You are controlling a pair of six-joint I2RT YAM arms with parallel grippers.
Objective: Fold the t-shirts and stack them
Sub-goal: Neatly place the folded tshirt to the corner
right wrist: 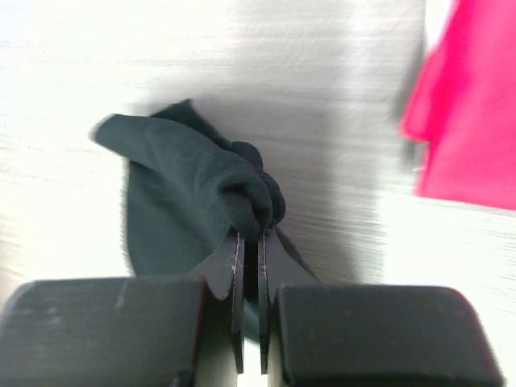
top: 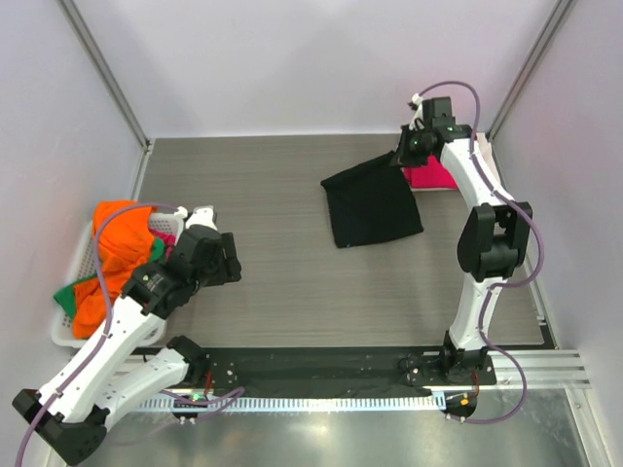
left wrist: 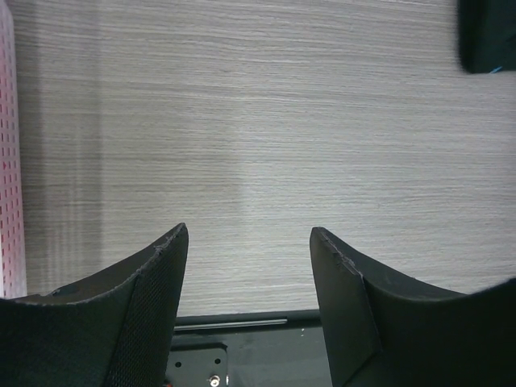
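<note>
A black t-shirt, folded to a rough rectangle, lies on the table right of the middle. My right gripper is shut on its far right corner and holds that corner lifted; the right wrist view shows the bunched black cloth pinched between the jaws. A crimson-pink folded t-shirt lies just right of it, partly under my right arm, and shows in the right wrist view. Orange, green and pink cloth are piled in the basket. My left gripper is open and empty over bare table.
A white mesh basket stands at the left table edge, beside my left arm. The booth walls close the table at the back and sides. A black rail runs along the near edge.
</note>
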